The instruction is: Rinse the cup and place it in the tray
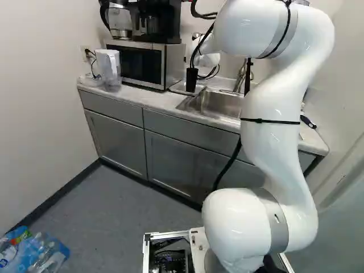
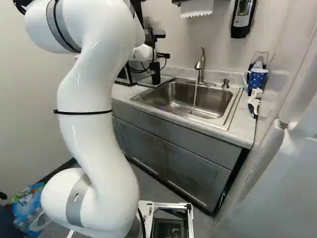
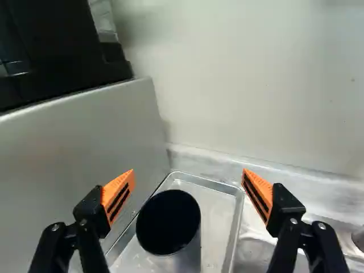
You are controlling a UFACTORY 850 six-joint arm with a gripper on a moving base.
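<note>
Gripper (image 2: 160,45), one: fingers stood apart. Cup (image 3: 189,257), one: stood in tray (image 3: 217,213), interior too dark to read, foot cut off in wrist view.

Bright light; small highlights on the arm (image 2: 84,94) (glossy, that).

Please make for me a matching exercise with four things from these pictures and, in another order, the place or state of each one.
Things:
1. Dark cylindrical cup
2. Silver metal faucet
3. Pale plastic pitcher
4. Black gripper with orange pads

Places or states:
a. On the counter, beside the boxy microwave
b. Open
c. Standing in the shallow metal tray
d. Running water

Right pairs: 1-c, 2-d, 3-a, 4-b
</note>
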